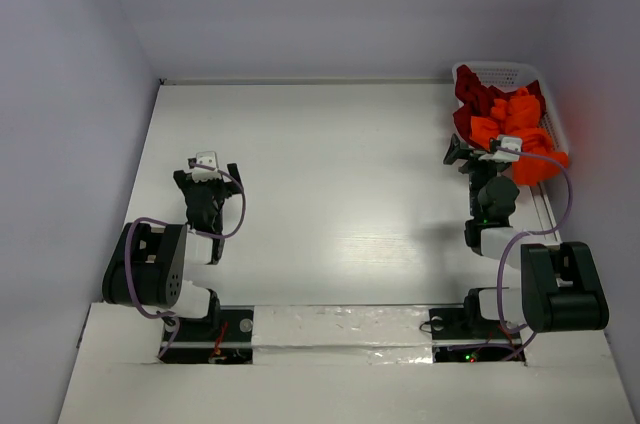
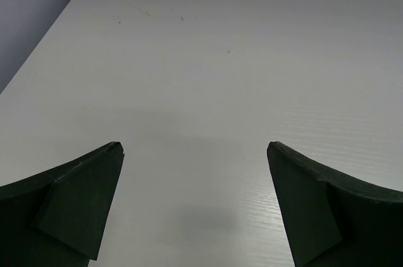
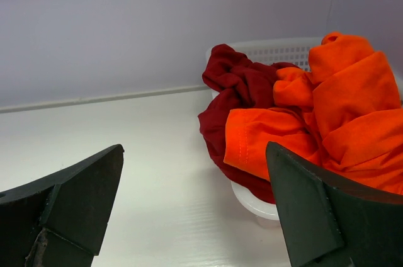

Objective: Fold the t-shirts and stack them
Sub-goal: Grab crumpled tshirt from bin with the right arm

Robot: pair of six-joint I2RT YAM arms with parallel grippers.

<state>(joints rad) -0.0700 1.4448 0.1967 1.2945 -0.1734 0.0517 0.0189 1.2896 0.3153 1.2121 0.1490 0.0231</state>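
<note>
Both tools are released: the right gripper (image 3: 194,147) hovers just short of the white lattice basket (image 3: 277,50), at its near corner, jaws spread wide with nothing between them. The left gripper (image 2: 195,146) hangs well apart from the basket, far across the white table (image 2: 220,59), jaws just as wide and holding nothing. The shirts are all bunched in the basket, the orange t-shirt (image 3: 343,109) heaped on top and spilling over the rim, the dark red t-shirts (image 3: 236,81) crumpled beside and beneath it on the basket's open-table side.
</note>
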